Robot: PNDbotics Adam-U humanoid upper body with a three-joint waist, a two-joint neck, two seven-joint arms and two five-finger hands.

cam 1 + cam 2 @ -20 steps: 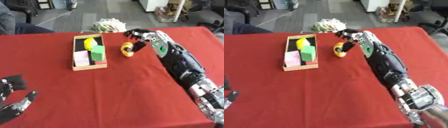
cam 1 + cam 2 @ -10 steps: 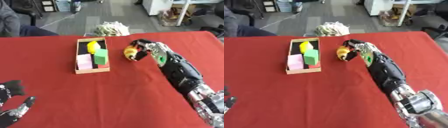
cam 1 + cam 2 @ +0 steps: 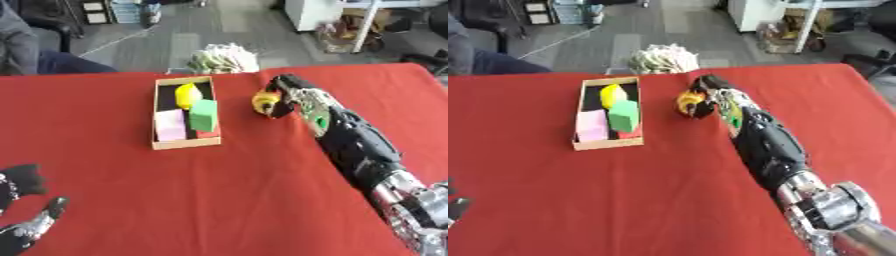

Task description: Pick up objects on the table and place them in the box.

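Right hand (image 3: 293, 97) fingers curled gripping yellow object (image 3: 264, 102), just right of box (image 3: 183, 143), ready for transfer; left hand (image 3: 22, 227) idle, fingers relaxed.

No text, label, brand, number or sign can be read anywhere in either eye view.
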